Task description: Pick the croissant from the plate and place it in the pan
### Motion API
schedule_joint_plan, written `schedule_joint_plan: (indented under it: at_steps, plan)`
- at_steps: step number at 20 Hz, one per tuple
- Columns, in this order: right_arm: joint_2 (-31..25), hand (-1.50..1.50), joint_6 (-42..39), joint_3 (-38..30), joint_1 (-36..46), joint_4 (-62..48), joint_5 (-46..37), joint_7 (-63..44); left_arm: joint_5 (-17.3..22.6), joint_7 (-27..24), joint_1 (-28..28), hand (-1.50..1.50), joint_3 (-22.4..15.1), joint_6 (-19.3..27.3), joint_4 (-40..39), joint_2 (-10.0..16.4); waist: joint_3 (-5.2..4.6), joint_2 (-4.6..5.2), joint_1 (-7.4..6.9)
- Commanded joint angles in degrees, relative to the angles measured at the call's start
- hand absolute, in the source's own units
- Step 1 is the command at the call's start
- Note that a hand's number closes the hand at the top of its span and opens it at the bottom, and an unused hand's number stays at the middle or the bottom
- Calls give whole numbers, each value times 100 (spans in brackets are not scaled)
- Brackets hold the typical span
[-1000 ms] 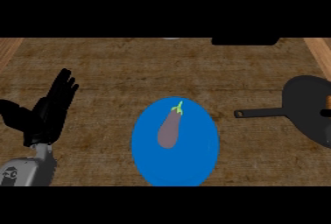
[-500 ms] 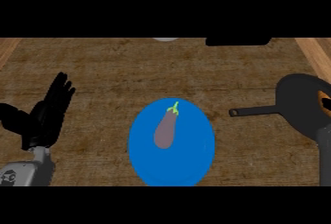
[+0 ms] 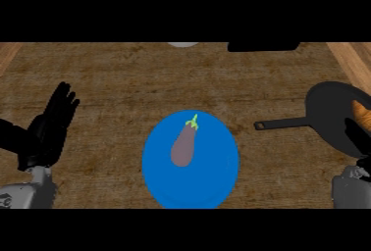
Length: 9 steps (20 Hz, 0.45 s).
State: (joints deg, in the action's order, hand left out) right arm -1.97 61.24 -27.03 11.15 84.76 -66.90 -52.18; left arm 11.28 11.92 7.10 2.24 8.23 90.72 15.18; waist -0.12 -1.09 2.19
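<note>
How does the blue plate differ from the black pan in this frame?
The round blue plate sits mid-counter and has no handle; the black pan lies at the right edge, partly cut off, its long handle pointing left toward the plate. The plate carries a purple eggplant; over the pan only an orange-brown piece shows. Both rest on the brown counter.

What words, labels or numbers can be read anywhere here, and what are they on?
No text can be read.
The blue plate, the aubergine on it, the pan and the counter carry no writing.
A small dark mark on the left forearm, at the lower left edge, is too small to read.
</note>
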Motion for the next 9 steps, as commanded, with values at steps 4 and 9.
schedule_joint_plan:
  at_steps: [4, 9]
  plan:
    - [192, -150, 919, 1681, -2040, 1658, -538, -1125, -53, 1, 142, 0, -62, -8, -79, -105, 5, 81, -103]
    - [196, -150, 1009, 2126, -2191, 1742, -1924, -2408, -132, 197, 191, 0, -72, 27, 155, -86, 10, 110, -207]
